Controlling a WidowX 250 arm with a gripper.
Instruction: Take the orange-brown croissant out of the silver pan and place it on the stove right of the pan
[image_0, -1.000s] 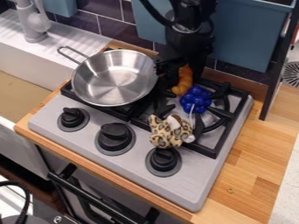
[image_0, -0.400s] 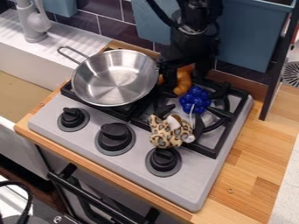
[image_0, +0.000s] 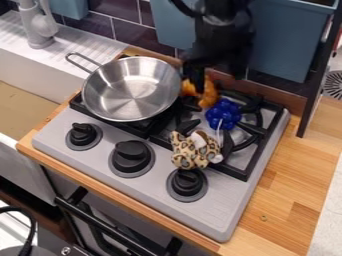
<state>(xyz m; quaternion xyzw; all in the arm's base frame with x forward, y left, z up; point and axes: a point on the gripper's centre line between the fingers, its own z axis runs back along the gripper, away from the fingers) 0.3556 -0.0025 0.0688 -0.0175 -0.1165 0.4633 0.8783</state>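
1. At the back of the stove's right-hand grate, an orange object (image_0: 208, 96) is being partly covered from view by the black gripper (image_0: 211, 83).
2. The gripper is being seen directly at the orange object, pointing down; whether it is being held released, clenched or closed around that object cannot be told.
3. Just beside the orange object, on the side nearer the front, a bunch-shaped blue object (image_0: 223, 114) is being supported by the grate (image_0: 262, 138).
4. Toward the front of the same grate, a leopard-spotted plush toy (image_0: 195, 151) is being observed, lying close behind the right-hand knob (image_0: 187, 183).
5. On the left-hand side of the stove (image_0: 230, 212), a shallow metal pan (image_0: 130, 90) is being borne by the burner supports, its handle being directed toward the upper left.
6. Along the front, a middle knob (image_0: 131, 155) and a left-hand knob (image_0: 83, 135) are also being noted.
7. Beyond the stove, light-blue containers (image_0: 284, 42) are being viewed before dark wall tiles (image_0: 127, 22); at the upper left, a grey faucet (image_0: 37, 22) is being recorded.
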